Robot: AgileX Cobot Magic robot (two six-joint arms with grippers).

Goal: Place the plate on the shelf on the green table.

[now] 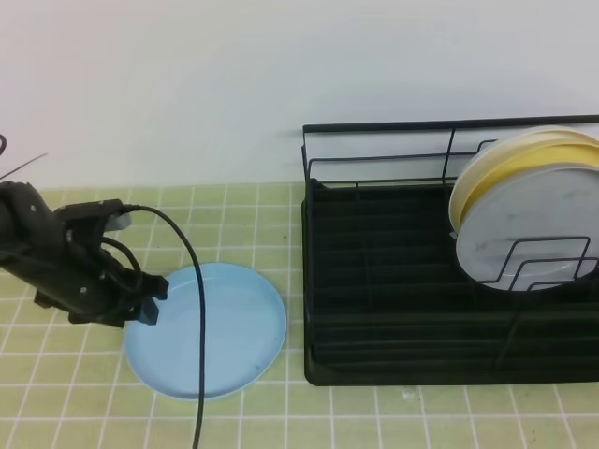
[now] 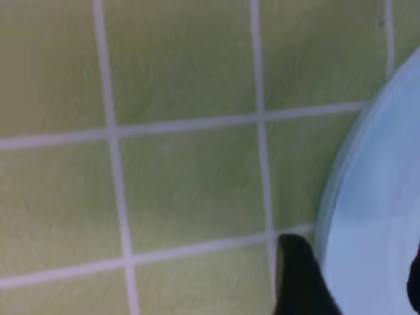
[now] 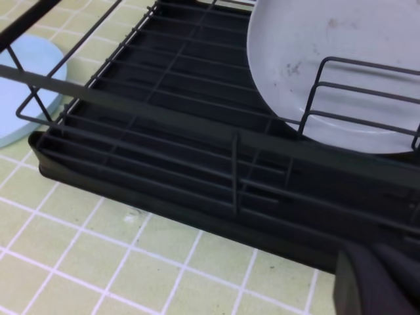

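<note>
The light-blue plate [image 1: 220,327] lies flat on the green table [image 1: 243,215], left of the black wire shelf [image 1: 393,374]. My left gripper [image 1: 150,304] is low at the plate's left edge. In the left wrist view its fingers [image 2: 295,275] stand apart astride the plate's rim [image 2: 374,216], one just outside it and one over the plate; whether they press on it does not show. My right gripper [image 3: 380,275] is shut and holds nothing, near the shelf's front edge [image 3: 164,197]. A bit of the plate [image 3: 20,85] shows beyond the shelf's left end.
A grey-white marbled plate [image 1: 524,234] and yellow and cream plates [image 1: 533,154] stand upright in the shelf's right end. The left arm's black cable [image 1: 198,327] hangs across the blue plate. A white wall rises behind the table.
</note>
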